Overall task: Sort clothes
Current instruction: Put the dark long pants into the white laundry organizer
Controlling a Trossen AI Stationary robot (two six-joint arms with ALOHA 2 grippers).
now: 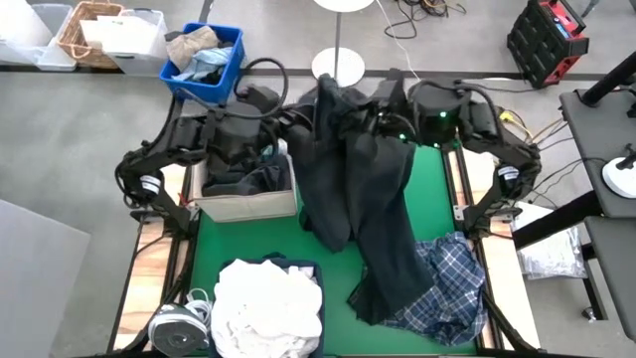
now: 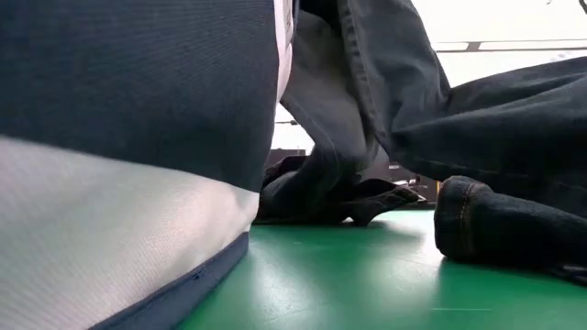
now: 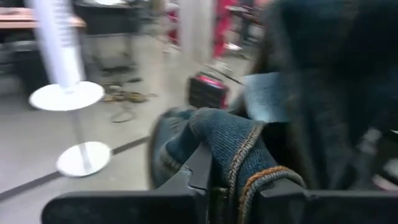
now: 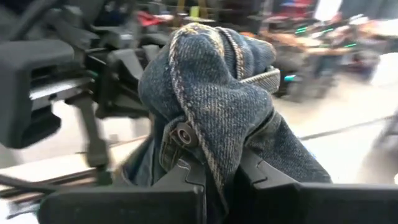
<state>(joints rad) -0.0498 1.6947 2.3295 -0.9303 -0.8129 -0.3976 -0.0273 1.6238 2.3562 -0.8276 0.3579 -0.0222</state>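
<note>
While both arms reach up at the table's far edge, the left gripper (image 3: 221, 186) is clamped on dark denim jeans (image 1: 363, 189), which hang down across the green mat (image 1: 248, 239), and the right gripper (image 4: 221, 180) pinches the same waistband.

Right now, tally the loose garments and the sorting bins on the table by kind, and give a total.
Dark jeans, gripped by the left hand and the right hand: 1
Plaid shirt: 1
Bins: 2, the beige box of dark clothes and the navy bin of white clothes
Total: 4
</note>
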